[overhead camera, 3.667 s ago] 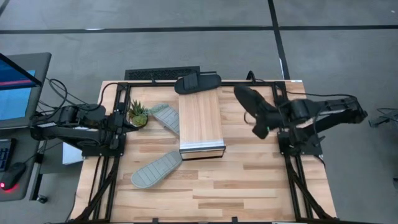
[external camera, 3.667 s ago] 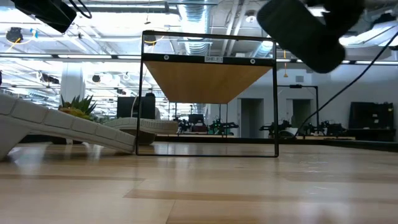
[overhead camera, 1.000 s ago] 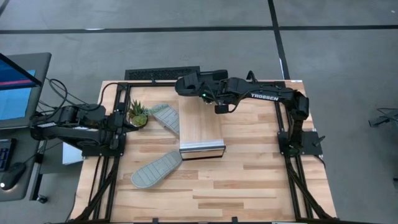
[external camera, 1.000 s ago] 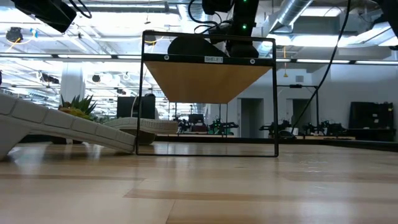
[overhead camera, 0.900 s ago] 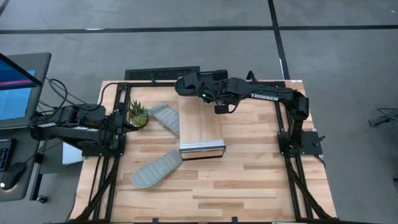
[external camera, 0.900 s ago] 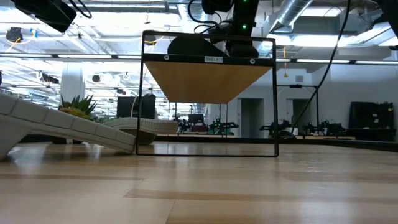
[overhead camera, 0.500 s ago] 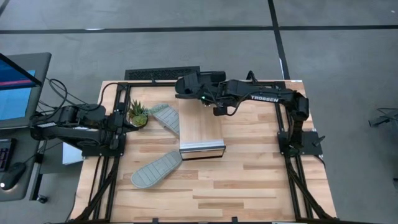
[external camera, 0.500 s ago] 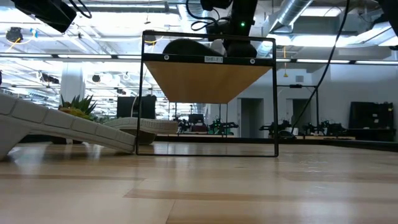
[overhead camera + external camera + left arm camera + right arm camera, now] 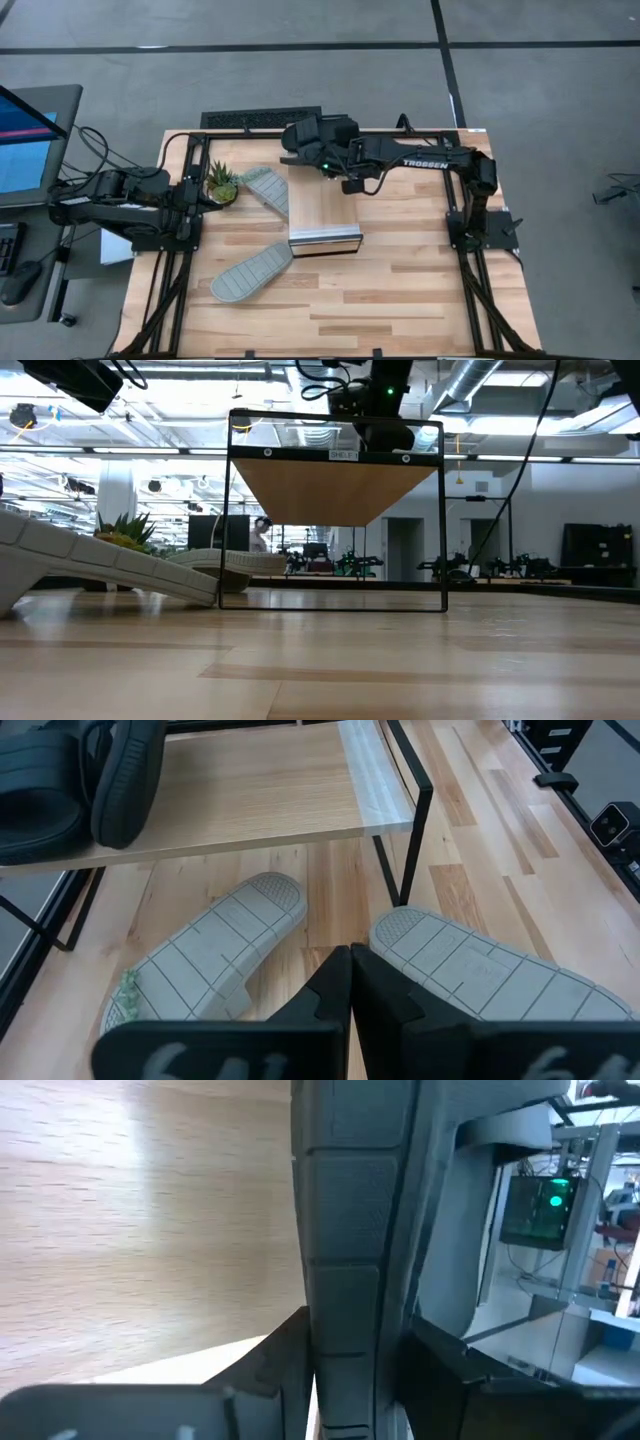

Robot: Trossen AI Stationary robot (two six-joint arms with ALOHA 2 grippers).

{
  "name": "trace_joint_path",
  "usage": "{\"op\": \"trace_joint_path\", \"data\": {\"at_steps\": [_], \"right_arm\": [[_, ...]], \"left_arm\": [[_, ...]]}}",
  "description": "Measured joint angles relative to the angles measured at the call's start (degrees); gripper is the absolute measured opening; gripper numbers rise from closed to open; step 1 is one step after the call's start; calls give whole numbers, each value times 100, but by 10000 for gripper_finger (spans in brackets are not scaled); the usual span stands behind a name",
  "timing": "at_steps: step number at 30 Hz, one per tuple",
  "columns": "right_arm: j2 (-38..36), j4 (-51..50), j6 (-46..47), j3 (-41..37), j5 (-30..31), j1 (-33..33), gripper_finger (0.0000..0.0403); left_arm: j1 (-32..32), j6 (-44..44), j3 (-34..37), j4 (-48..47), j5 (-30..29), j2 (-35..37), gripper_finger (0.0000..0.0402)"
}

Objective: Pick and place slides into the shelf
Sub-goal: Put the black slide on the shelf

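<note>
The shelf (image 9: 322, 205) stands mid-table. Two black slides (image 9: 312, 134) are on its far end: one lies flat (image 9: 40, 790), the other stands on its side edge (image 9: 125, 775). My right gripper (image 9: 305, 140) reaches over them from the table's right, and its fingers flank the black slide's ridged sole (image 9: 350, 1230). Two pale slides lie on the table left of the shelf, one by the plant (image 9: 268, 188) and one nearer the front (image 9: 250, 273). My left gripper (image 9: 350, 990) waits shut at the table's left, above the pale slides. My right gripper has one finger (image 9: 285, 1365) on either side of the black slide's sole (image 9: 350, 1340) and lies across it, slanting down from the right. The sole fills the gap between the fingers. I cannot tell whether they touch it. The slide stands on the shelf's top (image 9: 150, 1210).
A potted plant (image 9: 221, 183) stands at the left, beside the far pale slide. A keyboard (image 9: 260, 118) lies along the far edge and a monitor (image 9: 25, 140) is off the table's left. Bare tabletop (image 9: 420, 280) lies to the near right.
My right gripper has moved a good way toward the table's left over the shelf's far end. The black slide, which showed above the shelf's top in the low view, has sunk out of sight behind it.
</note>
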State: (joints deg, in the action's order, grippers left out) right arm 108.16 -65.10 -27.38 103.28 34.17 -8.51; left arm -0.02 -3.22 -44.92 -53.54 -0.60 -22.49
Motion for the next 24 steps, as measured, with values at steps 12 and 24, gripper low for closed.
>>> {"op": "trace_joint_path", "data": {"at_steps": [12, 24], "right_arm": [[-4, 4, 237, 0, -264, 30, 130], [-4, 1, 350, 0, -405, 121, 221]], "left_arm": [[0, 1, -1, 0, 0, 0, 0], [-1, 0, 1, 0, 0, -1, 0]]}}
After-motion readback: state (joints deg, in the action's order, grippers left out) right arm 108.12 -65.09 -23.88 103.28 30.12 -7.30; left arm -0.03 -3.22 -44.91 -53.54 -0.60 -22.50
